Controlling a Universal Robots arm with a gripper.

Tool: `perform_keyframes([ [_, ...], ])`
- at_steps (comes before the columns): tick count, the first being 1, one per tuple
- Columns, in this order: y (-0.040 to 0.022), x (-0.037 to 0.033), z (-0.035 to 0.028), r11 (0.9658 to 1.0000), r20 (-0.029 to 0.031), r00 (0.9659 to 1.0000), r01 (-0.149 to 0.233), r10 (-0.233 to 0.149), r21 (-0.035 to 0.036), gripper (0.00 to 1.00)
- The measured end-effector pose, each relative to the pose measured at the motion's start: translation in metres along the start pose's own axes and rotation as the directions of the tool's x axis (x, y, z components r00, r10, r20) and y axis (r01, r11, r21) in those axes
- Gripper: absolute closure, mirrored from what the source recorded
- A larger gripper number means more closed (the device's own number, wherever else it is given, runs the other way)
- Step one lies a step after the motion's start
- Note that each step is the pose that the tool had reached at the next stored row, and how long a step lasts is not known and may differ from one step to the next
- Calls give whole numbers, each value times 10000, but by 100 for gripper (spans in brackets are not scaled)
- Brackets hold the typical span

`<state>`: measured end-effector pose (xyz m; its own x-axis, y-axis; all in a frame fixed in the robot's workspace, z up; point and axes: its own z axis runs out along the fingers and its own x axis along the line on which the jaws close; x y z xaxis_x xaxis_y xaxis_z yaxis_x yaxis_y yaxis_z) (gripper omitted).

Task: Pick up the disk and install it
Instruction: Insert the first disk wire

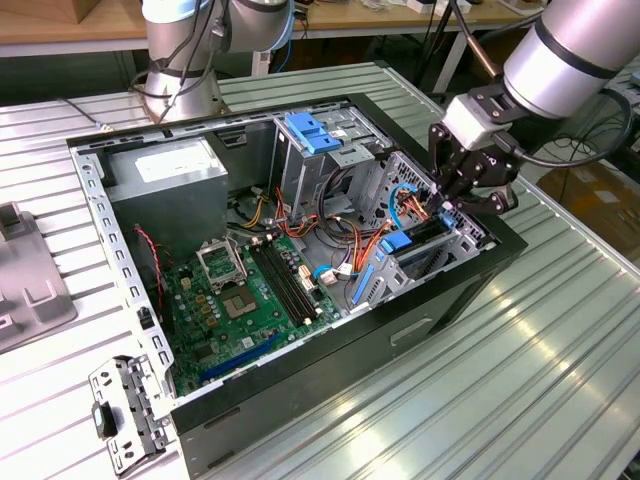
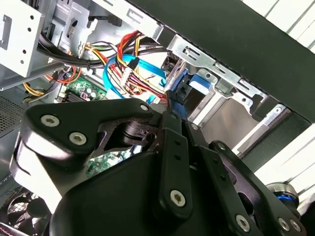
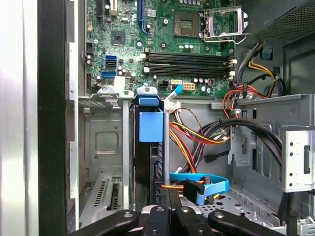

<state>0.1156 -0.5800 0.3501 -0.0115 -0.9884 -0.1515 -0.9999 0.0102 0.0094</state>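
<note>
My pincer (image 1: 458, 192) is shut at the edge of the disk (image 3: 150, 162), partway inside the drive cage (image 1: 440, 245). Risk: the disk jams against the cage wall or snags the blue cable (image 3: 199, 183) beside the cage.

Blue-railed disk (image 3: 149, 147) edge-up in drive cage (image 3: 106, 142)

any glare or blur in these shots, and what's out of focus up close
Exterior view: soft glare streaks on the ribbed metal table, case interior evenly lit. Second wrist view: the end effector body looms close and slightly soft. First wrist view: motherboard sharp, dark case wall shadowed.
</note>
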Motion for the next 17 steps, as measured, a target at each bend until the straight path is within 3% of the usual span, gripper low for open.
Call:
perform_keyframes([
  [6, -15, 27, 77, 10000, 8, 10000, -11, 12, -73, 89],
  [8, -17, 31, 82, 10000, 81, 10000, -11, 12, -75, 89],
  [11, -25, 29, 69, 10000, 236, 9997, -8, 10, -77, 89],
  [17, -78, 17, -14, 10000, 384, 9993, -6, 9, -79, 89],
])
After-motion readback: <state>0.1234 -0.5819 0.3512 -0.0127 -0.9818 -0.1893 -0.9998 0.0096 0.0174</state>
